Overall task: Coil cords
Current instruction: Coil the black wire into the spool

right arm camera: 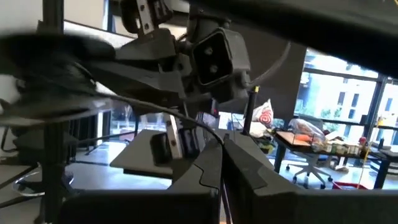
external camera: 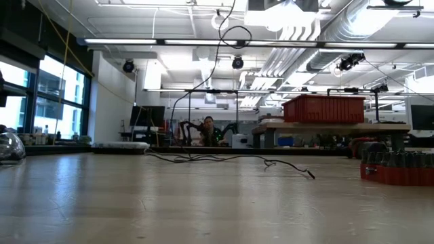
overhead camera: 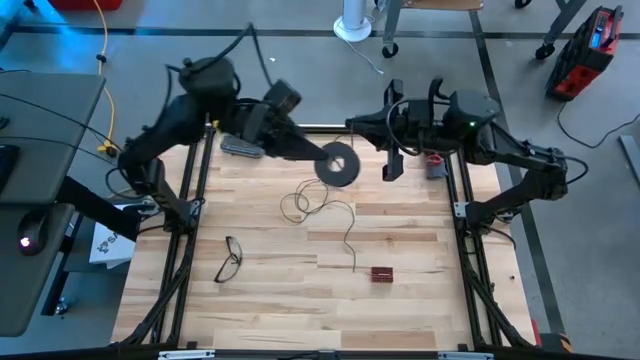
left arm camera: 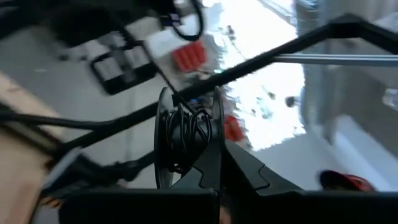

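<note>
The reel point(overhead camera: 339, 164), round and black with a pale centre, is held up above the far middle of the table point(overhead camera: 400, 310), clamped in the left gripper point(overhead camera: 322, 160). In the left wrist view its two discs stand edge-on with dark wire wound between them point(left arm camera: 186, 134), and the gripper's fingers point(left arm camera: 208, 168) pinch one disc. From the reel the thin dark wire point(overhead camera: 318, 205) drops to the tabletop, lies in loose loops just below it, then trails toward the near side and ends beside a small red block point(overhead camera: 382, 273). The right gripper point(overhead camera: 391, 168) hangs just right of the reel with its fingers pressed together; the wire point(right arm camera: 186, 118) runs across its wrist view toward the fingertips, and I cannot tell whether they pinch it. Black-framed glasses point(overhead camera: 230, 258) lie at the near left, well apart from the loops.
</note>
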